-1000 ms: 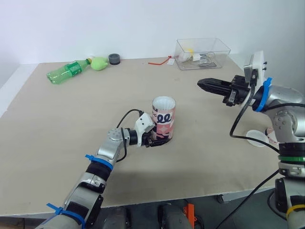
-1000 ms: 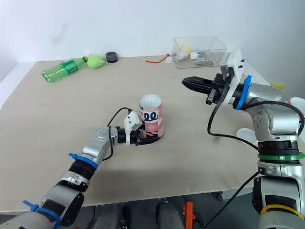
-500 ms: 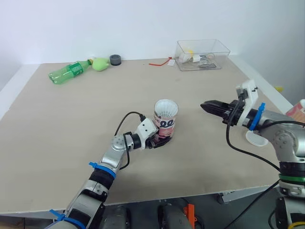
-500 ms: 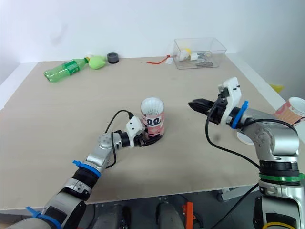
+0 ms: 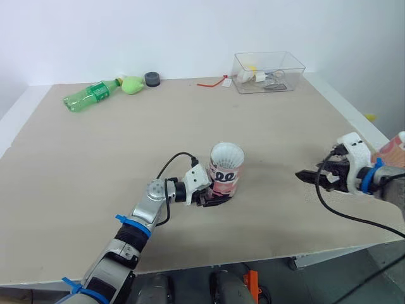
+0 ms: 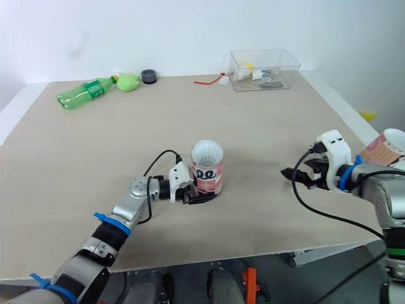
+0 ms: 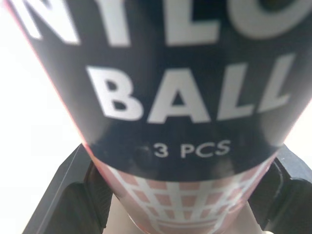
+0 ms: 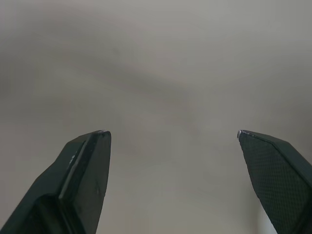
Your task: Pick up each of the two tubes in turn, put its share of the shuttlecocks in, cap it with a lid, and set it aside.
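At frame centre my left pincer (image 5: 212,197) pinches the pink-and-black cardboard tube (image 5: 225,180), white shuttlecock (image 5: 226,154) inside, lid pending; right pincer (image 5: 304,177) spread, empty; second pink tube (image 6: 386,147) waits.

Bright, even room light; shadows soft, v. faint.
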